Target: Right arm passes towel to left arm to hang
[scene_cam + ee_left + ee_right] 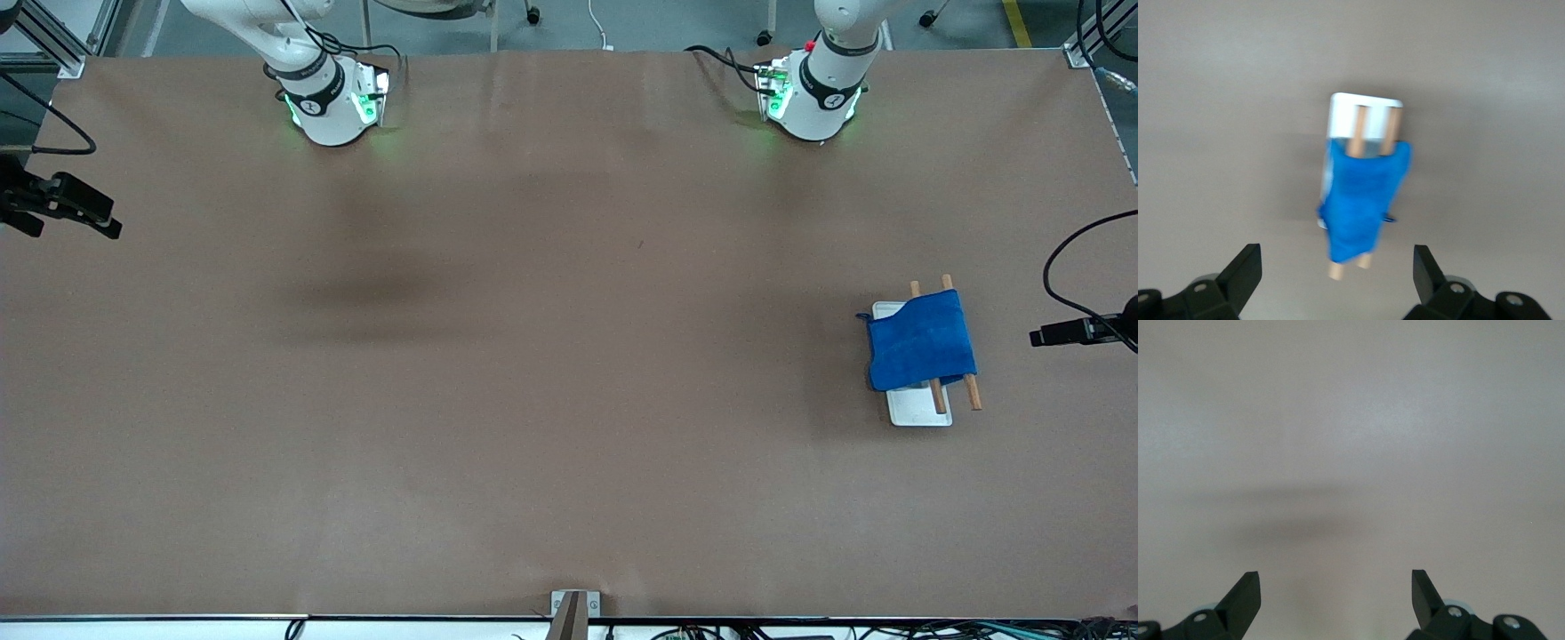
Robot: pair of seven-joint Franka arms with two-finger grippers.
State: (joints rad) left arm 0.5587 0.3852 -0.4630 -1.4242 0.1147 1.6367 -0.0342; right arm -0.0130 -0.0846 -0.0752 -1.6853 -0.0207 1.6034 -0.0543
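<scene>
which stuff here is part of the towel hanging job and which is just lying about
Job:
- small bright blue microfibre towel, draped on the rack
- two-rod wooden rack on white base
- left gripper, open
- right gripper, open

Lying about:
- nothing else on the brown table

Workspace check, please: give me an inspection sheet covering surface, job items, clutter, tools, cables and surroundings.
Surface: brown table, flat, bare over most of its area.
Job's things: blue towel draped over two wooden rods of a rack on a white base, toward the left arm's end.
Clutter: nothing seen.
Tools: left tool open, empty, above the towel; right tool open, empty, over bare table.
Cables: black cables at both table ends and by the arm bases.
Surroundings: grey floor, chair castors, aluminium frame.
</scene>
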